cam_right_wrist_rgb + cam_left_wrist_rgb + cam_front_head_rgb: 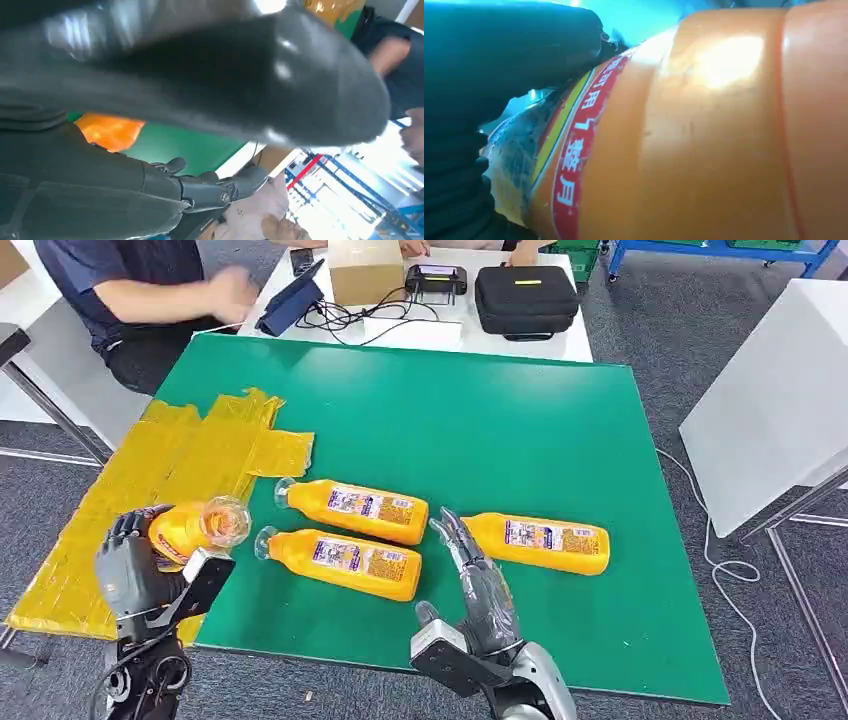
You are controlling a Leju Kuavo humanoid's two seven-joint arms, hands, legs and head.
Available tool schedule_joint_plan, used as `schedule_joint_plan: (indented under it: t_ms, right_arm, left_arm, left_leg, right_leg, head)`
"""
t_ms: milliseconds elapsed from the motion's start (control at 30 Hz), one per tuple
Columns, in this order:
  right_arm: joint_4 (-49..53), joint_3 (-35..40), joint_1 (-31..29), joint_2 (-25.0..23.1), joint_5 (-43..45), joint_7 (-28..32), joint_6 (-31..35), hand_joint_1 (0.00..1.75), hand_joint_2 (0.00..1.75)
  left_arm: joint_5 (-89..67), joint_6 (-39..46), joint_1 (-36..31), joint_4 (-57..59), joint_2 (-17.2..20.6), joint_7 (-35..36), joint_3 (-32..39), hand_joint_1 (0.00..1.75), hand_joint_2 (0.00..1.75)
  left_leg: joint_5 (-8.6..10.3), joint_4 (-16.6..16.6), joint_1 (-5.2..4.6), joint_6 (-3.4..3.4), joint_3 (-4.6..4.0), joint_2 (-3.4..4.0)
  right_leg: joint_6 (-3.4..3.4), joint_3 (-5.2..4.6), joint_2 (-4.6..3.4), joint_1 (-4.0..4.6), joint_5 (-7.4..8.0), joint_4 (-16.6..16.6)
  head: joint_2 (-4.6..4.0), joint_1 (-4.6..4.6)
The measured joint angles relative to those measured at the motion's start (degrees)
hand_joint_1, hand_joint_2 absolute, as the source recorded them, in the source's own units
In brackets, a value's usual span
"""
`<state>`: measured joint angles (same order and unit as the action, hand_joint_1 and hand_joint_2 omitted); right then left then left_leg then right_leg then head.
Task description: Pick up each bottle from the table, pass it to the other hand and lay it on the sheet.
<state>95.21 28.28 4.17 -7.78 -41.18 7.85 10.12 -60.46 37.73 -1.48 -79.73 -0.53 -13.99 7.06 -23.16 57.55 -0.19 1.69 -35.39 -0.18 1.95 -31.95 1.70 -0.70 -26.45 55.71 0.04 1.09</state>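
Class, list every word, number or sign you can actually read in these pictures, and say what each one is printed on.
"可用1整月": white characters on the red label band of the held bottle in the left hand, left wrist view; the topmost character on that band is unclear.
Labels on the three bottles lying on the green mat: print too small to read.
Black case and cardboard box: no readable text.
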Motion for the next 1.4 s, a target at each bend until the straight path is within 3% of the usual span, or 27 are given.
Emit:
schedule_joint_plan:
  t_ms: [267,733,767,800,1067,1400]
  right_arm:
    - [0.02,1.05,-0.07,1.11,1.51,0.0,-0.11,0.0,0.0]
    - [-0.61,2.45,-3.56,1.22,3.67,-0.22,-2.65,0.0,0.0]
    - [-1.07,2.54,-4.21,1.22,3.98,-0.13,-2.95,0.0,0.0]
    - [-1.64,2.69,-4.85,1.2,4.31,0.0,-3.17,0.0,0.0]
    - [-6.4,3.71,-8.32,1.14,6.4,2.01,-3.85,0.0,0.0]
    - [-9.95,3.78,-10.32,1.09,7.1,2.23,-3.85,0.0,0.0]
  left_arm:
    - [-6.1,0.85,-1.72,6.6,3.26,3.21,0.13,1.75,1.75]
    - [-17.55,1.57,-11.18,24.15,6.76,9.18,-1.73,1.75,1.75]
    - [-18.95,1.57,-12.14,26.19,7.04,9.75,-1.97,0.66,1.75]
    - [-20.09,1.57,-13.01,27.69,7.2,10.19,-2.08,0.0,1.75]
    - [-23.23,1.46,-20.15,41.77,8.44,14.95,-3.17,0.0,1.75]
    - [-22.4,0.67,-24.44,48.82,8.68,14.97,-3.67,0.0,1.75]
  left_leg:
    - [0.01,0.01,-0.02,0.01,-0.06,-0.02]
    - [0.05,0.01,0.04,-0.02,-0.06,-0.01]
    - [0.05,0.01,0.04,-0.02,-0.05,-0.01]
    - [0.05,0.01,0.04,-0.02,-0.05,-0.01]
    - [0.06,0.01,0.04,-0.02,-0.04,-0.03]
    - [0.24,-0.01,0.1,-0.23,0.09,-0.11]
  right_leg:
    - [-0.01,-0.05,0.01,-0.02,0.0,-0.01]
    - [-0.06,-0.03,0.02,0.05,0.04,0.02]
    - [-0.06,-0.03,0.02,0.05,0.04,0.02]
    - [-0.06,-0.03,0.01,0.05,0.04,0.02]
    - [-0.06,0.04,0.01,0.05,0.05,0.03]
    - [-0.12,0.12,0.14,0.09,0.05,0.13]
  head:
    - [0.0,0.0]
    - [-0.02,-0.02]
    - [-0.02,-0.02]
    - [-0.02,0.0]
    - [0.0,-0.02]
    - [-0.02,0.0]
